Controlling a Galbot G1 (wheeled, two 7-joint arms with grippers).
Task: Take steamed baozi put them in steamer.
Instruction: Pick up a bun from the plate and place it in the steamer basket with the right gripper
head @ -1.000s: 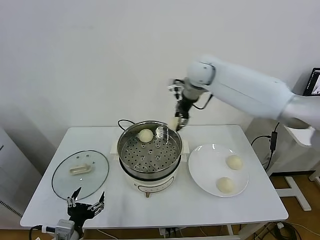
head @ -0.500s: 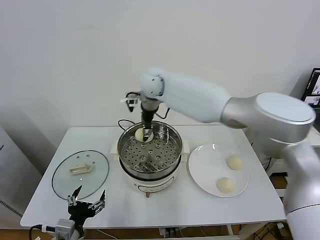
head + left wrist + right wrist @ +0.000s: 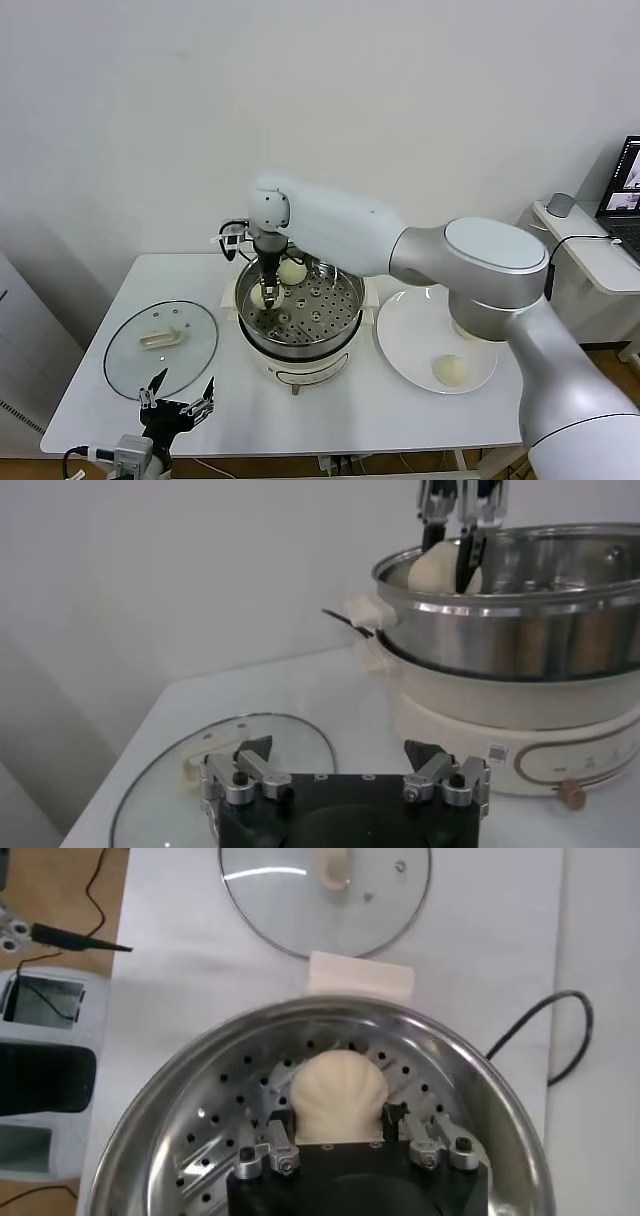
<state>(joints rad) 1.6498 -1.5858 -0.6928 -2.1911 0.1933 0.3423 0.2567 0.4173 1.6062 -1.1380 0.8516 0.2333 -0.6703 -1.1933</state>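
A bun [image 3: 338,1093], carried in from the right rim, is now held clenched by the right tool [image 3: 268,297] inside the steamer [image 3: 345,310]; release remains. The left tool [image 3: 175,410] is parked, released.

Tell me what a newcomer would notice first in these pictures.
First, the big white right arm sweeping across the scene, its right hand down inside the shiny steamer at the table's middle, gripping a pale baozi over the perforated floor beside another bun. Next, the white plate to the right with two buns in view, one partly hidden by the arm, and the glass lid to the left, near the idle, open left hand.
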